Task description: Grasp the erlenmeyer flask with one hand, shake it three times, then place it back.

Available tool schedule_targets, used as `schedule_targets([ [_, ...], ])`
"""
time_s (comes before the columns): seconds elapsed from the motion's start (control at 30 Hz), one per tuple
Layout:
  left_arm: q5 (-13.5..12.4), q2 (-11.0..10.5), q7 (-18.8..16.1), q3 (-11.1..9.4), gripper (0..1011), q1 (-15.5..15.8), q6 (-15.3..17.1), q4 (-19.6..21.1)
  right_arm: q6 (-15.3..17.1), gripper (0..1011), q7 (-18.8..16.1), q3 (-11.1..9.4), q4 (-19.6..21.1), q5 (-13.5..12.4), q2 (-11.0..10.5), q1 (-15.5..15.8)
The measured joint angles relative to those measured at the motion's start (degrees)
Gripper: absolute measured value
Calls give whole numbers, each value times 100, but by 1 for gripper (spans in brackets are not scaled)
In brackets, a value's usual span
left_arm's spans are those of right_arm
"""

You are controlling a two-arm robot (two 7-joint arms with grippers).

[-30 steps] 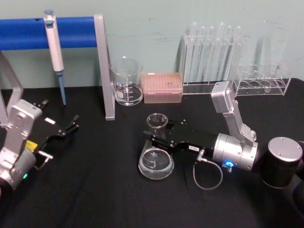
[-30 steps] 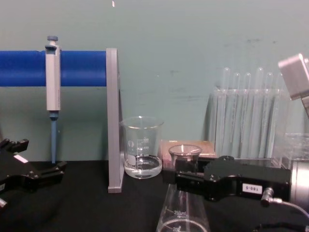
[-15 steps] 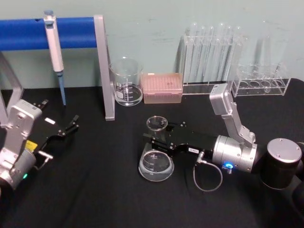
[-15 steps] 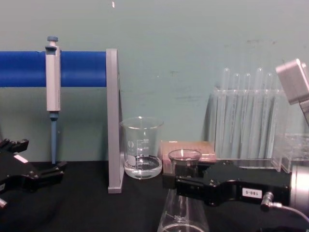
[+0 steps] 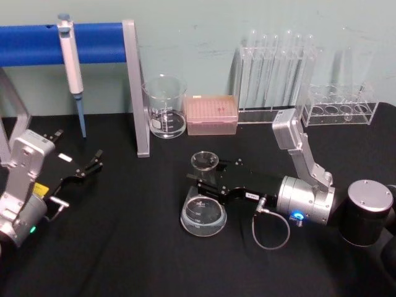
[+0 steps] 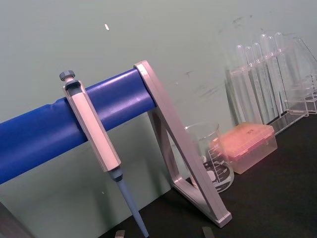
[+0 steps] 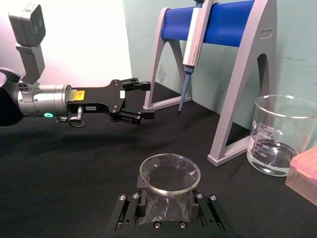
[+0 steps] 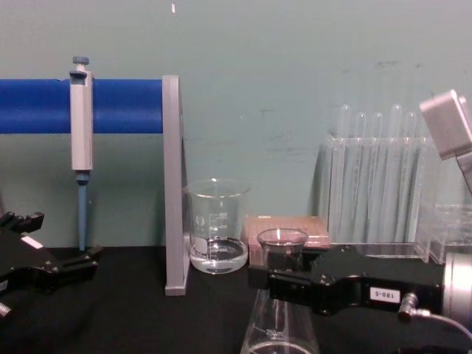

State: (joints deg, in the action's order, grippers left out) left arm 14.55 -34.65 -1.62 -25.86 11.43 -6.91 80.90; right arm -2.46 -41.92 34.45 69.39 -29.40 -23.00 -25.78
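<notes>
Head view: right gripper clamped on neck of erlenmeyer flask, mid-table; base looks on or just above the cloth, cannot tell which. Left gripper parked, fingers apart. Advice: keep grip firm, flask upright, swirl gently, clear of beaker.

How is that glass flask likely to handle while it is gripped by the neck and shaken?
The flask is clear glass, so probably rigid, fragile and slick. The right gripper clamps only its narrow neck, so it might slip or swing, though the flared rim above should catch it. It holds some clear liquid, so likely heavier than when empty; its wide base should resist tipping once set down.
</notes>
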Motion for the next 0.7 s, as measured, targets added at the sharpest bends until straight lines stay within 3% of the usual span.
schedule_targets([
  [0.53, 0, 0, 0, 0, 1001, 0, 0, 0, 4, 458, 5, 2, 1, 4, 0, 3],
  [0.7, 0, 0, 0, 0, 1001, 0, 0, 0, 34, 604, 11, 18, -17, 37, -3, 9],
])
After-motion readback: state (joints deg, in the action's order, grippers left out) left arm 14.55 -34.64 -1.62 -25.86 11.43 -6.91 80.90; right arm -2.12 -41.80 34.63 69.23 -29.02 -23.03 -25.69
